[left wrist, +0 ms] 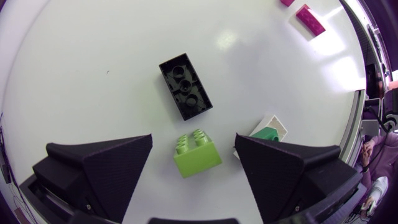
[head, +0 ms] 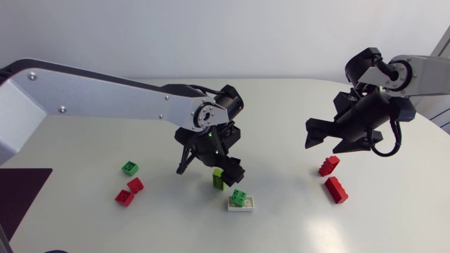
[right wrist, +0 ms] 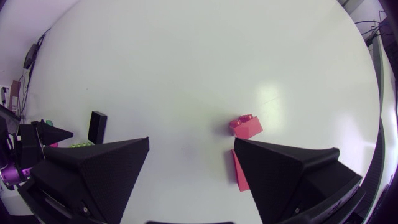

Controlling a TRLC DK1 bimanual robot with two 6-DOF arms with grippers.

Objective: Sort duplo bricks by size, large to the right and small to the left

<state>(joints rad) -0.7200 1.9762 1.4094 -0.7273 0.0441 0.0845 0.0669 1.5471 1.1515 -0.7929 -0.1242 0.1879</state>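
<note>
White desk point(head: 281, 105). Left group: green brick point(head: 130, 168) and two red bricks point(head: 135, 185), all small, apparently sorted. Right group: two more reds point(head: 336, 190). Centre left to do:
- lime brick point(left wrist: 196, 155) lies between the spread fingers of the left end effector point(left wrist: 193, 140), ungripped
- black brick point(left wrist: 185, 86) ahead of it
- green-on-white stack point(head: 240, 200) beside

Right end effector point(right wrist: 191, 142) spread, empty.

Table point(head: 281, 112): plain white, slight sheen.
Left gripper point(left wrist: 193, 138), right gripper point(right wrist: 191, 141): matte black, fine grainy texture on the fingers.
Left arm point(head: 105, 98), right arm point(head: 429, 74): silver-grey links, black joints.
Lime brick point(left wrist: 196, 154): bright yellow-green.
Black brick point(left wrist: 185, 86), at lime brick's 12 o'clock.
Dark green brick point(head: 239, 196) on white brick point(head: 242, 205).
Table's 8 o'clock: green brick point(head: 130, 168), left red bricks point(head: 135, 185), two.
Table's 4 o'clock: right red bricks point(head: 336, 190), two.
</note>
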